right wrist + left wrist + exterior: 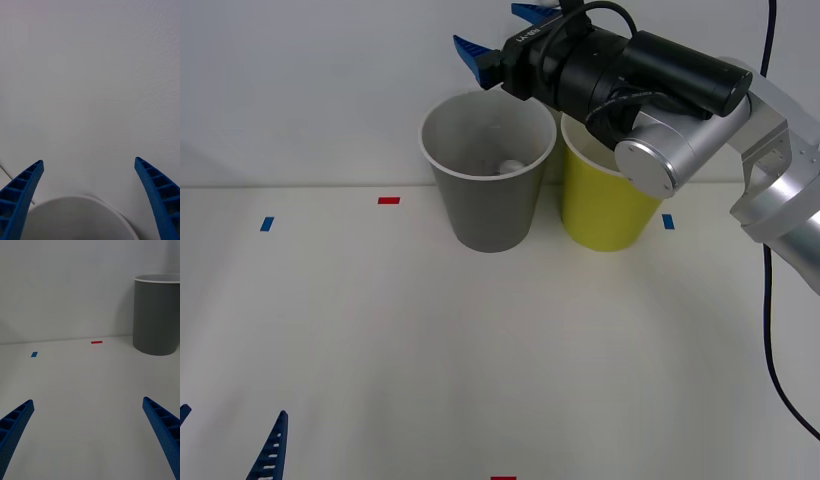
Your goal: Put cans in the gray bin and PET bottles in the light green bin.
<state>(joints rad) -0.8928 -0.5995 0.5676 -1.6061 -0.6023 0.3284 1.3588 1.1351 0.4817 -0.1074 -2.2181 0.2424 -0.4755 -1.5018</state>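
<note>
The gray bin (488,190) stands at the back of the white table, with the light green bin (605,205) touching it on the right. My right gripper (502,32) hovers open above the gray bin's far rim, nothing between its fingers; in the right wrist view the right gripper (89,161) sits over the bin's white rim (75,200). A small pale round thing (510,167) lies inside the gray bin; I cannot tell if it is a can. PET bottles are out of view. My left gripper (225,435) rests open low at the front left, far from the gray bin (155,315).
Tape marks lie on the table: a red mark (388,200) and a blue mark (267,224) left of the bins, and another blue mark (667,221) to their right. A white wall rises just behind the bins. A black cable (768,300) hangs at the right.
</note>
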